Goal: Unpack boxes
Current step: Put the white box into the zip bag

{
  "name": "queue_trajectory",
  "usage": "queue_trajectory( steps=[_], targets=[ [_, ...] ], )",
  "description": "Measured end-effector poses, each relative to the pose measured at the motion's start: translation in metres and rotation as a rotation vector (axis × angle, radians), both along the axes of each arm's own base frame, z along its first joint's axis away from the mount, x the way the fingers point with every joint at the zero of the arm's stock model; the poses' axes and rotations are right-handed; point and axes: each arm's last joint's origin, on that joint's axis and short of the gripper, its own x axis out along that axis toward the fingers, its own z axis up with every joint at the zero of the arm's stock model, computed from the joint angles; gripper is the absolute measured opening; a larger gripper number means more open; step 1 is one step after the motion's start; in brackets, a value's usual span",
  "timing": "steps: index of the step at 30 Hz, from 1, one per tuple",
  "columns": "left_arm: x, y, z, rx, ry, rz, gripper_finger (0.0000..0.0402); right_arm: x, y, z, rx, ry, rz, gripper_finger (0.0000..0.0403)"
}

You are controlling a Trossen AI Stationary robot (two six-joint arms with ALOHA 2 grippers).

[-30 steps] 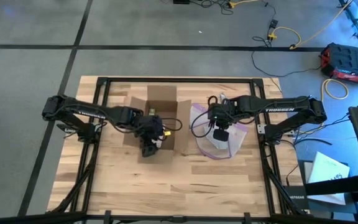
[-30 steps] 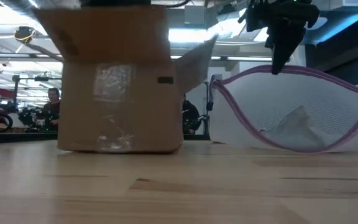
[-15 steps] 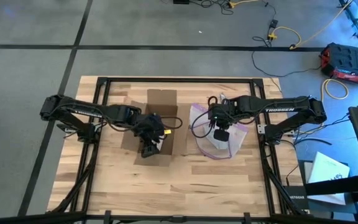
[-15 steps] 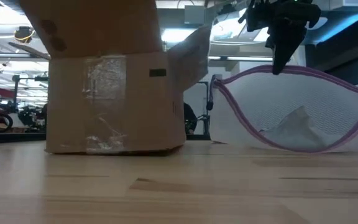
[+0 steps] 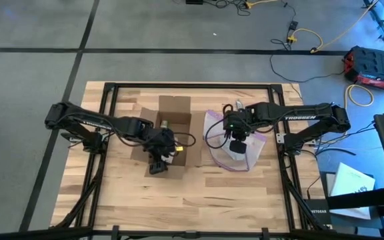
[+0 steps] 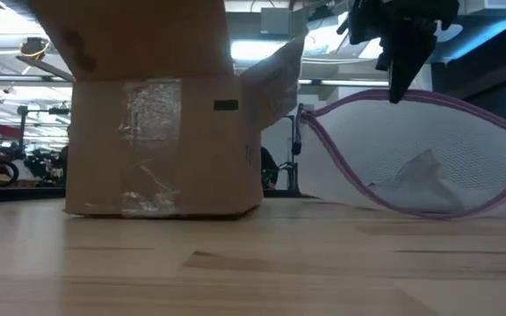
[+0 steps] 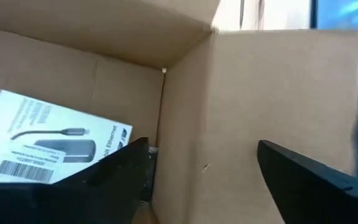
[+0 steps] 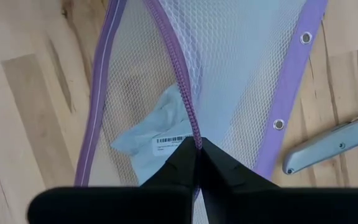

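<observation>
The brown cardboard box stands on its bottom, flaps open, tape on its near wall. A white printed packet lies inside. My left gripper is open at the box's near side. In the left wrist view one finger is inside by the packet and the other is in front of a cardboard wall. My right gripper is shut on the mesh bag with the purple zip edge. My left gripper reaches into the box from above at its near side, fingers apart, with a cardboard wall beyond them. I cannot tell whether either finger touches the cardboard. My right gripper pinches the bag's upper purple zip edge between its two fingertips, from above and pointing down. That edge is lifted and the mouth gapes. The bag's lower part rests on the table.
A grey packet with a barcode lies inside the bag. A small grey knife-like tool lies on the wood beside the bag. The table's near half is bare wood. The black frame rails run along the table's sides.
My left gripper has moved a little toward the table's near edge. The box has slid with it toward the near edge and turned slightly. It then shifted slightly over the last half second. The bag and my right gripper have kept their place.
</observation>
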Motion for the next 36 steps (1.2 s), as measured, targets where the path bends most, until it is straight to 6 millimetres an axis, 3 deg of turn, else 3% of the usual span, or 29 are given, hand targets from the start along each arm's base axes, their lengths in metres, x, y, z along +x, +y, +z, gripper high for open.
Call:
queue_trajectory(
  steps=[7, 16, 18, 20, 25, 26, 31, 36],
  targets=[
    [0.013, -0.012, -0.027, 0.039, 0.078, -0.051, 0.0362, 0.0, 0.0, 0.0, 0.0, -0.003, -0.002, 0.0],
    [0.028, -0.014, -0.065, 0.086, 0.194, -0.042, 0.0355, 0.0, 0.0, 0.0, 0.0, -0.003, -0.003, 0.0],
    [0.029, -0.014, -0.068, 0.095, 0.205, -0.047, 0.0326, 0.0, 0.0, 0.0, 0.0, -0.003, -0.003, 0.0],
    [0.029, -0.014, -0.069, 0.096, 0.209, -0.042, 0.0272, 0.0, 0.0, 0.0, 0.0, -0.003, -0.003, 0.0],
    [0.028, -0.014, -0.067, 0.09, 0.208, -0.048, 0.0058, 0.0, 0.0, 0.0, -0.001, -0.002, -0.001, 0.0],
    [0.029, -0.014, -0.065, 0.096, 0.197, -0.047, 0.0031, 0.0, 0.0, 0.0, -0.001, -0.003, 0.0, 0.0],
    [0.036, -0.015, -0.045, 0.117, 0.108, -0.037, 0.0007, 0.0, 0.0, 0.0, -0.008, 0.0, 0.007, 0.0],
    [0.031, -0.007, -0.012, 0.142, -0.034, 0.032, 0.0003, -0.001, 0.0, 0.0, -0.02, 0.014, 0.023, 0.0]
  ],
)
